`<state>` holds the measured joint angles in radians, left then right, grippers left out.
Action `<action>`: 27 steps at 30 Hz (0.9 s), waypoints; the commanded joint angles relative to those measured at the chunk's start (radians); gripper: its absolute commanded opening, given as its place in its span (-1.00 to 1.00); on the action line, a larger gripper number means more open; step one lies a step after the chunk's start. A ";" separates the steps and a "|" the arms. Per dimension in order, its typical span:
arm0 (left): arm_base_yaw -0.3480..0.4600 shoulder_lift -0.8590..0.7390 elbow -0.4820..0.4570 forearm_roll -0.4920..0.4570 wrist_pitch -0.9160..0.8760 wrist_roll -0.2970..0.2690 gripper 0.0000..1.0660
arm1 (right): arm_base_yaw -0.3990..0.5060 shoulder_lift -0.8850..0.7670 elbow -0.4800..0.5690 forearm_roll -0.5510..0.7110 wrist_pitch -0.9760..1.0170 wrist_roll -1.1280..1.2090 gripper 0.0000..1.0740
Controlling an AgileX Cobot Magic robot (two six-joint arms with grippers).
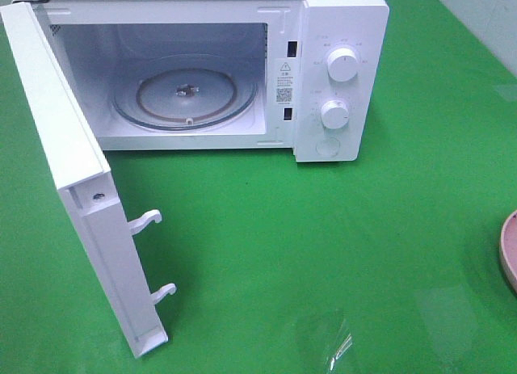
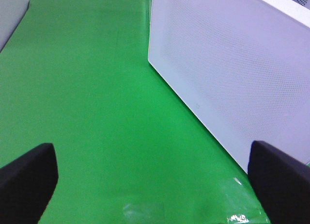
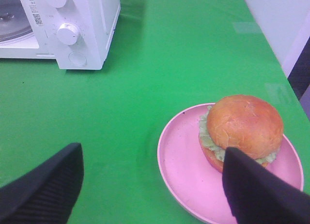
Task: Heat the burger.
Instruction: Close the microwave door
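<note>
The burger [image 3: 244,125], with a golden-brown bun and green lettuce, sits on a pink plate [image 3: 184,166] on the green table. In the exterior high view only the plate's rim [image 1: 509,249] shows at the right edge; the burger is out of that view. My right gripper [image 3: 150,195] is open, its fingers [image 3: 43,190] spread wide, one of them over the plate. My left gripper [image 2: 150,185] is open and empty, beside the outer face of the microwave door [image 2: 232,69]. The white microwave [image 1: 339,75] stands open with its glass turntable [image 1: 186,95] empty.
The open door [image 1: 81,196] swings out toward the front left, with two latch hooks [image 1: 145,220] sticking out. The microwave's knobs [image 3: 68,33] show in the right wrist view. The table's right edge [image 3: 286,74] runs close to the plate.
</note>
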<state>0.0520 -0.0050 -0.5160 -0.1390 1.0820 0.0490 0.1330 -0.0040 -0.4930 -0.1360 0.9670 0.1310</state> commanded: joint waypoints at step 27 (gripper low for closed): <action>0.000 0.372 0.057 0.127 -0.557 -0.016 -0.94 | -0.006 -0.027 0.002 0.005 -0.006 -0.006 0.41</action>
<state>0.0520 0.3380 -0.4950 -0.0130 0.6110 0.0420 0.1330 -0.0040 -0.4920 -0.1360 0.9670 0.1310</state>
